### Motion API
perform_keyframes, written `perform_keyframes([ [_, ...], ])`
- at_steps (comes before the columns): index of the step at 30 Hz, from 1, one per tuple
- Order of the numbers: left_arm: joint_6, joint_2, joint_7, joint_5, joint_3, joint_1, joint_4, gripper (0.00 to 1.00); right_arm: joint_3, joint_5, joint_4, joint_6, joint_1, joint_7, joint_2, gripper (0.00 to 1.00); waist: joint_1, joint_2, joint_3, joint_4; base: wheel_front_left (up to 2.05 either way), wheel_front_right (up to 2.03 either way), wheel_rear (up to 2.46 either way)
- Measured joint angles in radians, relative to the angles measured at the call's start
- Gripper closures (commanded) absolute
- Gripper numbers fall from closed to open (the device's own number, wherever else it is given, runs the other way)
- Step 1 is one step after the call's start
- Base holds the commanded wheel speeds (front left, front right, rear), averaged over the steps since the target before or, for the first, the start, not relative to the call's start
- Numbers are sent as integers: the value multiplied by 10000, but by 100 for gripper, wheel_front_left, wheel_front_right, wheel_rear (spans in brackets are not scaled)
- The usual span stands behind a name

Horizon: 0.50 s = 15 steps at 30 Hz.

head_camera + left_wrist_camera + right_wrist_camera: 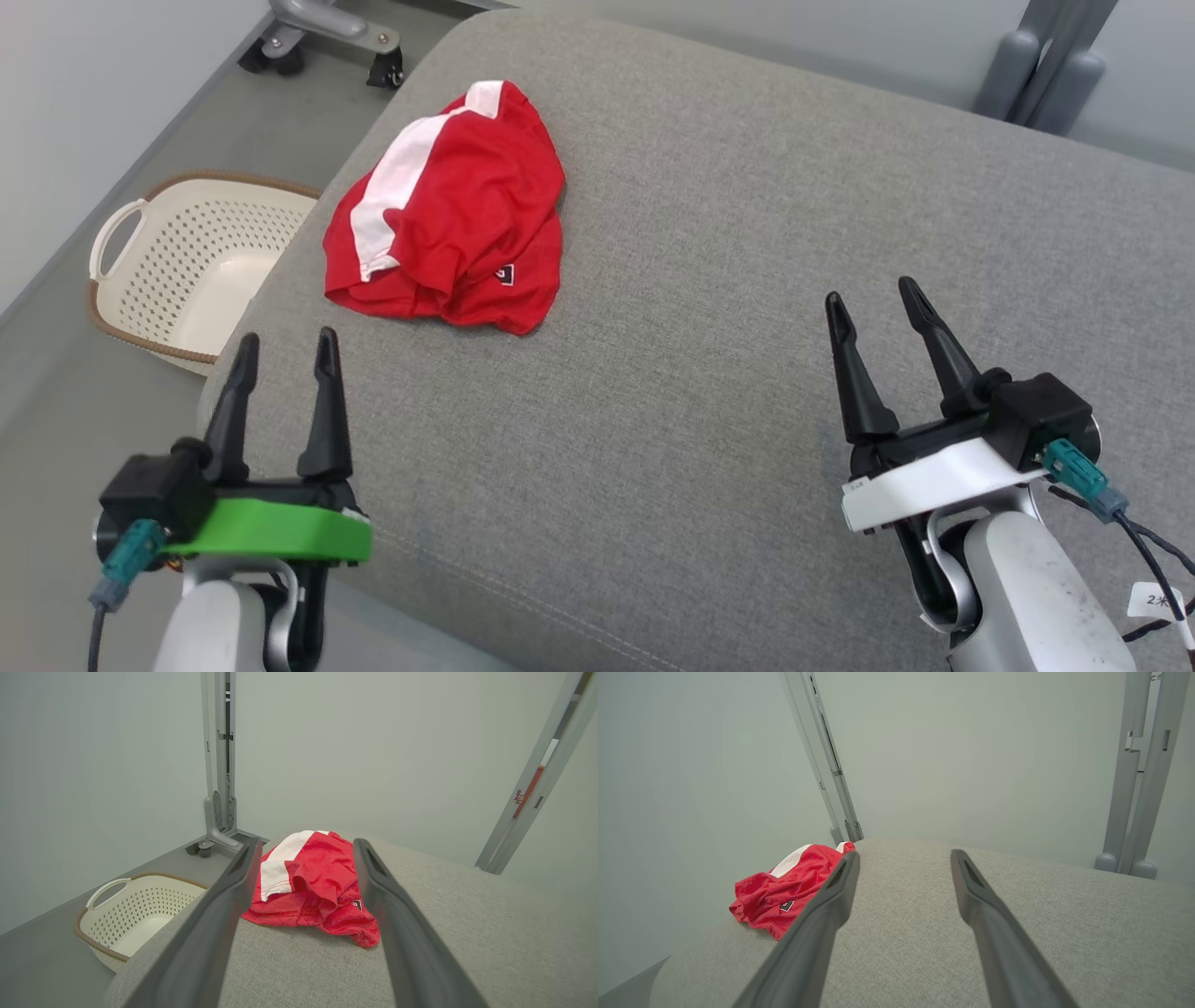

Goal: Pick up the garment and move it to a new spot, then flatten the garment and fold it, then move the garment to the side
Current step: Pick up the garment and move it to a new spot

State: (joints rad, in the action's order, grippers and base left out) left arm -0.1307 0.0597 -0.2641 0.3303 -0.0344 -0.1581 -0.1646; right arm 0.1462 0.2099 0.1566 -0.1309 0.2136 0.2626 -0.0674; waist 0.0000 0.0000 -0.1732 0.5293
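The red garment (pixel 457 205) with a white stripe lies crumpled on the far left part of the grey padded surface (pixel 709 308), near the edge beside which a cream laundry basket (pixel 210 243) sits on the floor. The left hand (pixel 288 338) hovers at the near left edge, fingers spread wide and empty, short of the garment. The right hand (pixel 870 292) stands over the right side, equally wide and empty, well apart from the cloth.
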Motion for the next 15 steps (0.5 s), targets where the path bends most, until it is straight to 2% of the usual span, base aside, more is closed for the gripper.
perform_keyframes([
  [4, 0, 548, 2, 36, -27, -815, -1158, 0, 25, -428, -616, 0, 33, -127, -150, 0, 0, -1, -528, -120, 0, 0, 0],
  [7, 0, 984, 2, 171, -286, -1615, -2692, 0, -40, -652, -1154, 0, 144, -374, -318, 0, 1, -1, -945, -271, 0, 0, 0],
  [15, -4, 1730, 178, 1363, -1400, -4001, -5831, 0, -192, -984, -2441, 0, 360, -1122, -662, 0, 1, 0, -1939, -847, 0, 0, 0],
])
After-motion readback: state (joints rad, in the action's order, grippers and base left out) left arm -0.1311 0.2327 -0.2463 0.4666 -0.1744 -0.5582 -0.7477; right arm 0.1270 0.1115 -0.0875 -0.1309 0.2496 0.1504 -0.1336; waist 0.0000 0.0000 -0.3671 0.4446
